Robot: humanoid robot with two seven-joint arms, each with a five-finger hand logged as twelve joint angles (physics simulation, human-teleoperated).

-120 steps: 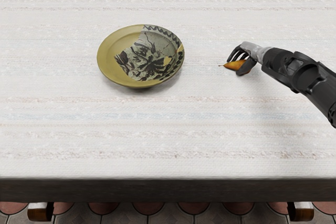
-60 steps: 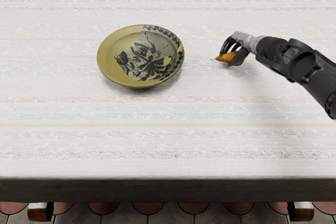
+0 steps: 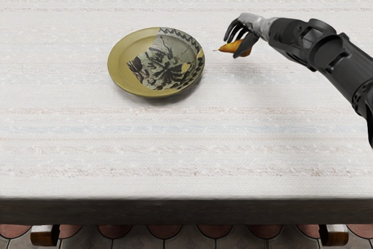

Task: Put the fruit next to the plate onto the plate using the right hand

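Orange fruit (image 3: 232,46) is gripped in the right hand (image 3: 241,31), upper right of the frame, near the plate (image 3: 118,67). It seems lifted off the table (image 3: 186,144). Picking up looks done; placing it on the plate is left.

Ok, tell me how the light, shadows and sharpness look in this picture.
Head view: the light is soft and even, with no glare; a thin dark shadow hugs the near rim of the plate; the fruit in the right robot hand is small but crisp, with no motion blur; the table edges run straight, undistorted.
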